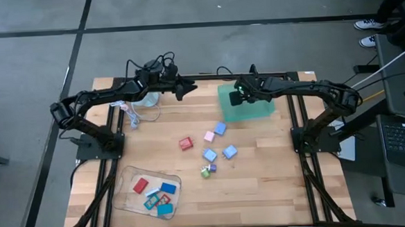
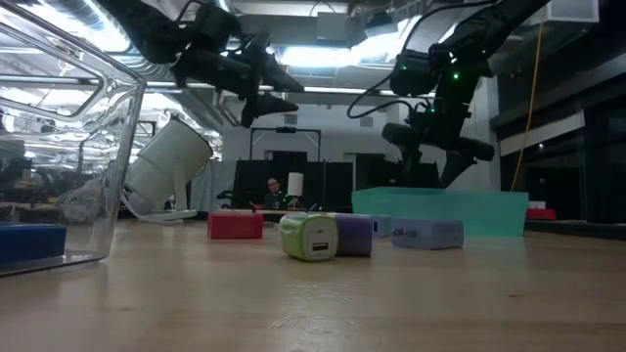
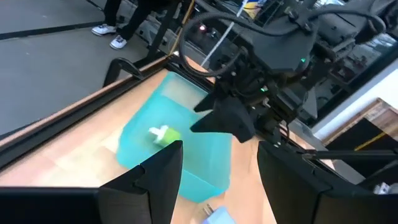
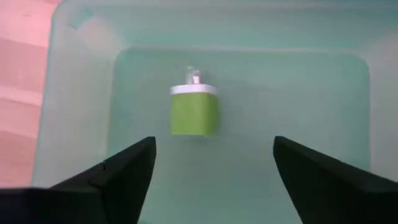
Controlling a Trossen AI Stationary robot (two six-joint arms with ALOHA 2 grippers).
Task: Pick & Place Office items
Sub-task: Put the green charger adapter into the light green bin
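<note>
A green charger-like block [image 4: 194, 113] with a white cap lay on the floor of the teal bin [image 4: 74, 74], clear of the bin walls. The right gripper [image 4: 211, 168] hung directly above the bin, its fingers [image 4: 127, 168] spread wide with nothing between them; the green block sat ahead of the gap between the fingers, apart from both. In the left wrist view the same block [image 3: 163, 135] showed inside the bin [image 3: 186, 168], below the right gripper [image 3: 239, 121].

The remaining office items lay on the bench [image 1: 276, 186] between the bin and the clear tray: a red block [image 1: 185, 143], a pink block [image 1: 208, 136], three light blue blocks [image 1: 220, 128] [image 1: 209, 155] [image 1: 229, 152], and a green-and-purple pair [image 1: 207, 171] touching each other. The clear tray [image 1: 127, 201] near the front edge of the bench held a red piece [image 1: 140, 185], a blue piece [image 1: 168, 187] and several teal pieces [image 1: 165, 209].

The left gripper [image 1: 182, 89] was raised above the back of the bench, just beside the teal bin [image 1: 245, 101] and next to a tilted white mug [image 1: 146, 100]. Its fingers [image 3: 158, 174] stood partly open and held nothing. A white coiled cord [image 1: 131, 114] lay on the bench beside the mug.
</note>
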